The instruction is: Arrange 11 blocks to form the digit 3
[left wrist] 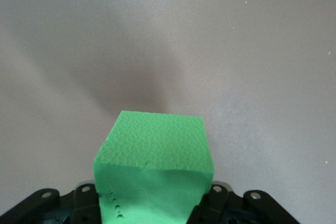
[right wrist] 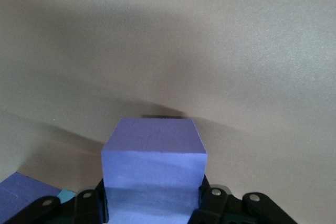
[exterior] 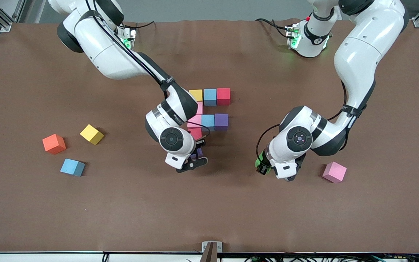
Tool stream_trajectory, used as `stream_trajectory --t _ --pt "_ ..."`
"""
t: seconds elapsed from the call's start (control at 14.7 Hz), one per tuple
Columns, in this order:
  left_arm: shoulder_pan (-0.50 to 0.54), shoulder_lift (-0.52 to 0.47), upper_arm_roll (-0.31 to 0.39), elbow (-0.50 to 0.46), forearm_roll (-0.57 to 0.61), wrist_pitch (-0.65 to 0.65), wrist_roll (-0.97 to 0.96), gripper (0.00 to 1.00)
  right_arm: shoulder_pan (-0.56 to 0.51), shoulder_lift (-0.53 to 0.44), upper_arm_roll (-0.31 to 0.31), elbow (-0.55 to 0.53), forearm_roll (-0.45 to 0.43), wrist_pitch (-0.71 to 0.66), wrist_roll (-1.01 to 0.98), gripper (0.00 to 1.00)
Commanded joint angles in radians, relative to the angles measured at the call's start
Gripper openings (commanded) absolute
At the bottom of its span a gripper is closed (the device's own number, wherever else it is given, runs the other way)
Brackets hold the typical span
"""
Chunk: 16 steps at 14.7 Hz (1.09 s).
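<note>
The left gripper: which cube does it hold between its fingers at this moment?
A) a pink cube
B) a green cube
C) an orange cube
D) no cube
B: in the left wrist view the green cube sits clamped in the left gripper, and the front view shows green at that gripper, while the pink cube lies loose on the table beside it.

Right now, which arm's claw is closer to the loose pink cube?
The left. The left claw, shut on a green cube, is beside the loose pink cube. The right claw, holding a purple cube, is by the block figure.
</note>
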Motion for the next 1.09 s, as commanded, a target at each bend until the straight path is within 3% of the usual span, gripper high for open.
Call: stream_trajectory --t 0.0,0.41,0.75,1.02 --pt "-0.009 -0.006 0.008 0.007 -0.002 0.002 0.002 0.21 0.003 -0.002 0.001 -0.011 -0.001 -0.005 0.015 0.04" --pt "-0.016 -0.005 0.01 0.007 -0.003 0.002 0.014 0.21 0.003 -0.008 0.001 -0.029 -0.003 -0.008 0.015 0.05" --pt "-0.07 -0.005 0.059 0.007 -0.018 0.011 -0.005 0.21 0.003 -0.007 0.001 -0.027 -0.003 0.004 0.027 0.07" --pt "-0.094 -0.011 0.114 0.007 -0.133 0.069 -0.009 0.21 -0.003 -0.004 0.001 -0.027 -0.004 0.081 0.104 0.05"
